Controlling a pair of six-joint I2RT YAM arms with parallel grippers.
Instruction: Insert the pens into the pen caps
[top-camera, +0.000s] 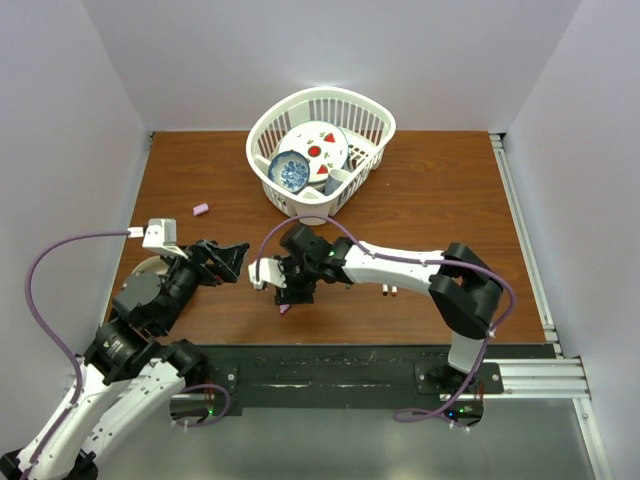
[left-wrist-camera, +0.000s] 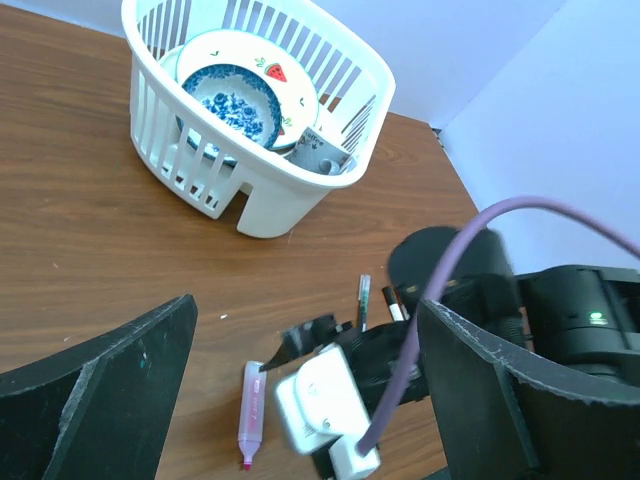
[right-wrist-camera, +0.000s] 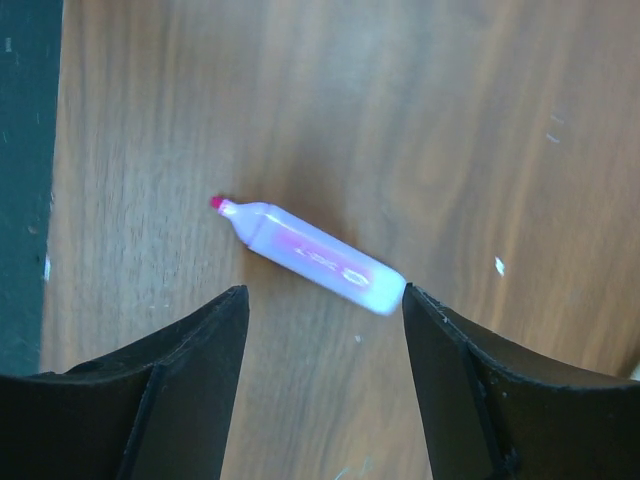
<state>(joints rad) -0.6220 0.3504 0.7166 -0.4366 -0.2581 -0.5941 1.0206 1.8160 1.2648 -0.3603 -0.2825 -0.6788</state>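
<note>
A stubby pink marker (right-wrist-camera: 310, 255) lies flat on the wooden table (right-wrist-camera: 500, 120), uncapped, its pink tip toward the table's near edge. My right gripper (right-wrist-camera: 322, 295) hangs open just above it, jaws on either side of its body, not touching. The marker also shows in the top view (top-camera: 285, 310) and the left wrist view (left-wrist-camera: 251, 415). My left gripper (top-camera: 228, 262) is open and empty, left of the right gripper (top-camera: 288, 297). A thin dark pen (left-wrist-camera: 363, 300) and a white-barrelled pen (left-wrist-camera: 392, 303) lie by the right forearm. A pale pink cap (top-camera: 201, 210) lies far left. Red and black caps are not visible.
A white basket (top-camera: 262, 140) holding plates and a cup stands at the back middle. A cream round object (top-camera: 148, 268) lies partly hidden under my left arm. A metal rail (top-camera: 520, 230) runs along the table's right edge.
</note>
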